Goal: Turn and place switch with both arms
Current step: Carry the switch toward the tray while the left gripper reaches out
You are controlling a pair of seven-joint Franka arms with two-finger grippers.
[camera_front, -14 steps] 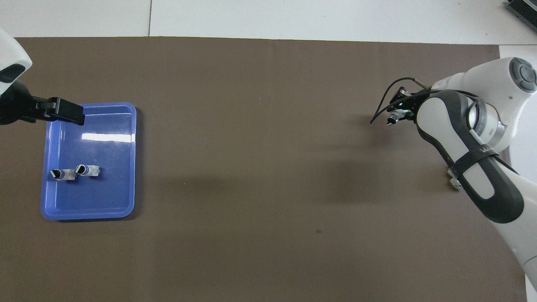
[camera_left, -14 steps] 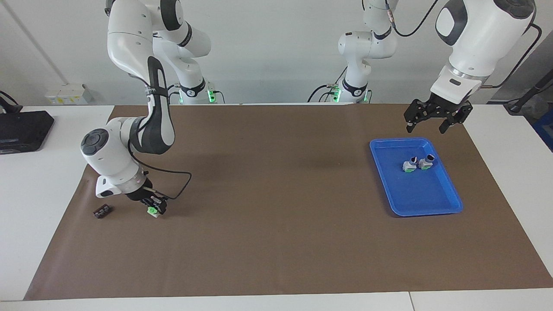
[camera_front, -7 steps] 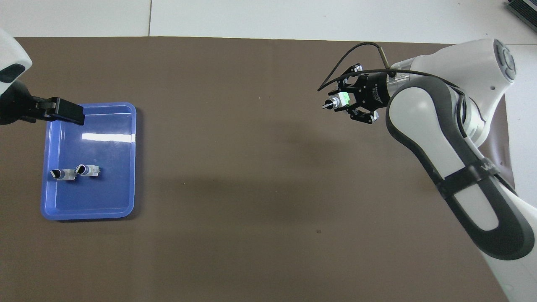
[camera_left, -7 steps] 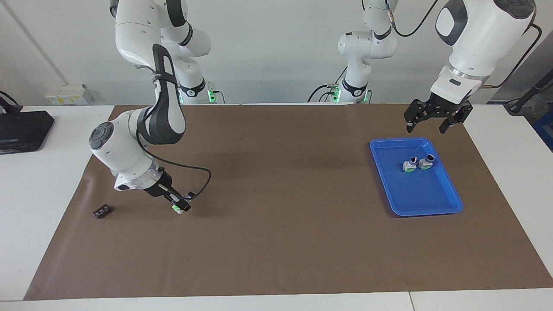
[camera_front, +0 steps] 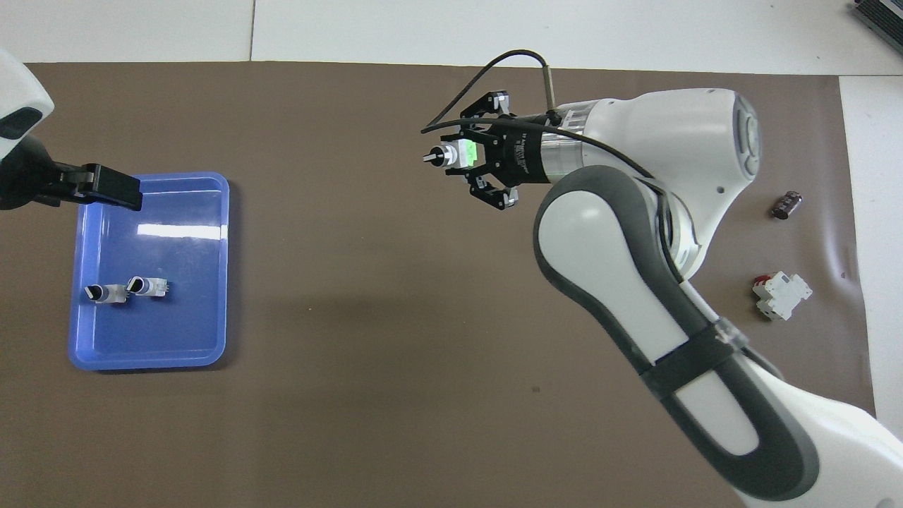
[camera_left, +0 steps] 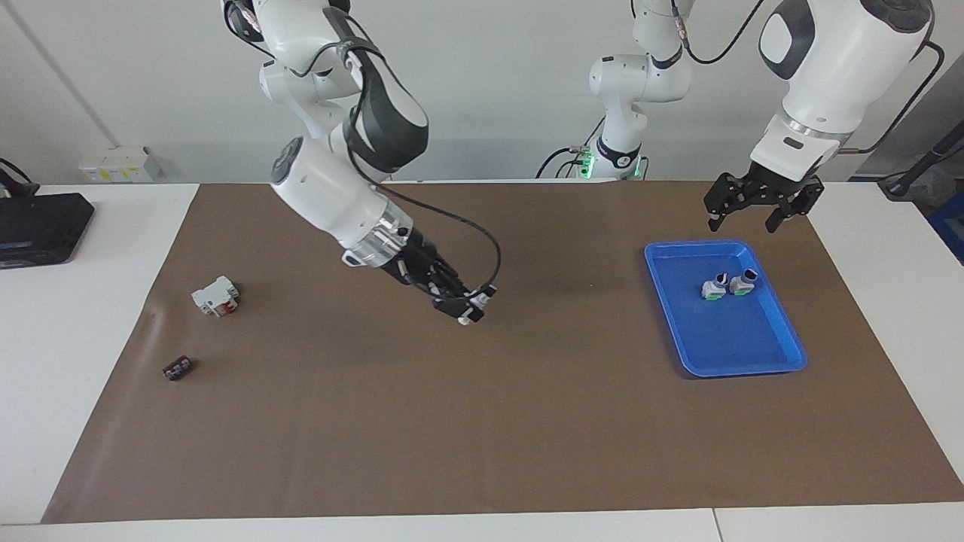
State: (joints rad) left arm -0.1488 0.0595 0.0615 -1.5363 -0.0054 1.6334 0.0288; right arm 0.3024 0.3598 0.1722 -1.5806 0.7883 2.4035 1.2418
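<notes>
The overhead view shows the switch's [camera_front: 455, 153] bright green end and its knob tip pointing toward the left arm's end of the table; in the facing view the same switch [camera_left: 468, 313] is only a small pale piece at the fingertips. The right gripper [camera_left: 461, 305] is clamped on it, up in the air over the middle of the brown mat [camera_left: 482, 421].

The left gripper [camera_left: 759, 207] waits with its jaws apart and empty, over the edge of the blue tray [camera_left: 783, 354] that lies farthest from the robots. In the overhead view it [camera_front: 106, 189] covers that tray's corner [camera_front: 219, 353]. Two more switches [camera_left: 727, 286] lie side by side in the tray, in its half nearer the robots.

Toward the right arm's end of the table, a white block with a red part [camera_left: 215, 295] and a small dark piece [camera_left: 178, 368] lie near the mat's short edge, apart from each other. The mat between the held switch and the tray is bare.
</notes>
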